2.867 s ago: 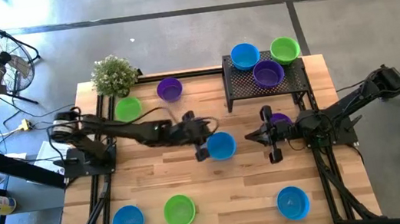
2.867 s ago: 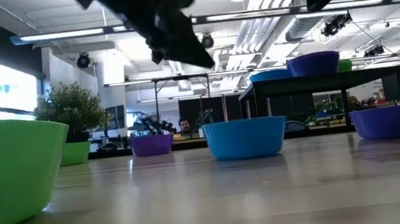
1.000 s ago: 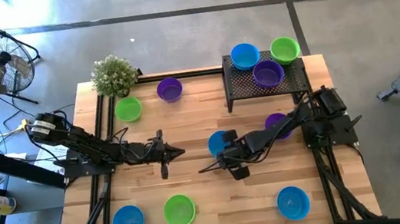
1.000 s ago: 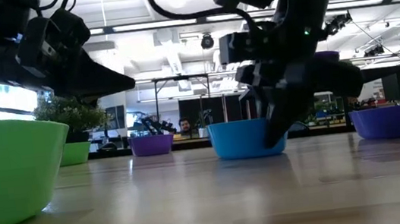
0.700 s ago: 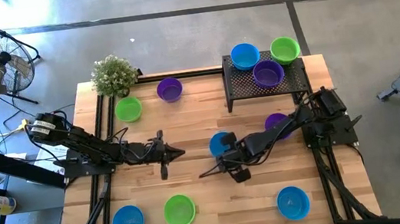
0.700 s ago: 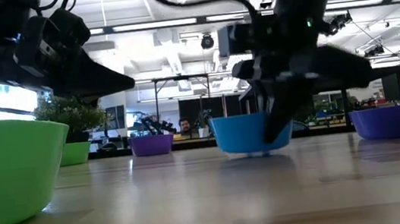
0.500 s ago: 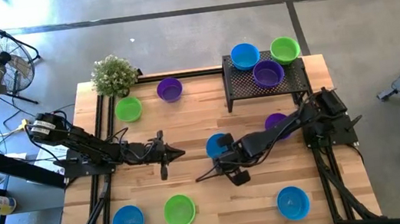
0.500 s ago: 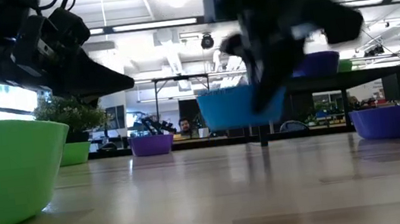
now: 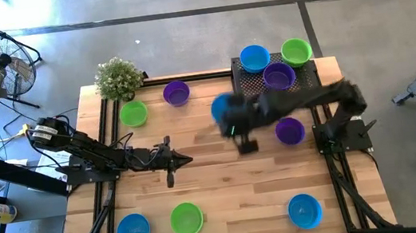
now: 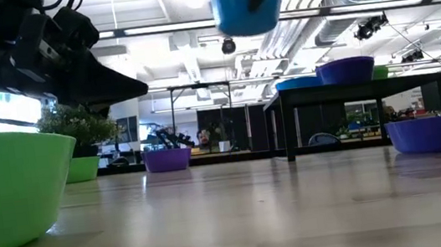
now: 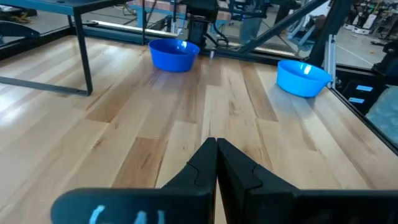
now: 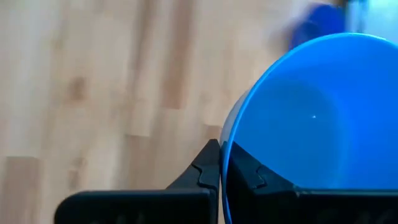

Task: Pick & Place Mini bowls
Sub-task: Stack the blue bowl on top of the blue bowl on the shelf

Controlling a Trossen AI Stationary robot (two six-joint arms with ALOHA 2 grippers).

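A blue mini bowl [image 9: 223, 106] hangs high over the table's middle, just left of the black mesh stand [image 9: 301, 86], with my right gripper [image 12: 221, 149] shut on it. The low view shows that bowl [image 10: 247, 10] far above the tabletop. My left gripper [image 9: 180, 161] is shut on nothing and hovers over the left half of the table; its closed tips [image 11: 216, 142] point across the wood. Blue [image 9: 254, 58], green [image 9: 296, 51] and purple [image 9: 278, 76] bowls sit on the stand. My right gripper pinches the blue bowl's rim [image 12: 231, 134] on the side nearest the arm, one finger inside the bowl and one outside. The fingers slant down from above. The bowl is lifted clear of the table, opening up, roughly level.
Loose bowls stand on the wood: green [image 9: 133, 113] and purple [image 9: 177, 93] at far left, purple [image 9: 289, 130] by the stand, blue [image 9: 133, 230], green [image 9: 187, 219] and blue [image 9: 304, 210] along the near edge. A potted plant [image 9: 118, 78] sits at the far left corner.
My right gripper has risen steeply and moved toward the table's far edge and the stand, carrying the blue bowl. The bowl stood on the table a second ago and now hangs high, clear of it.
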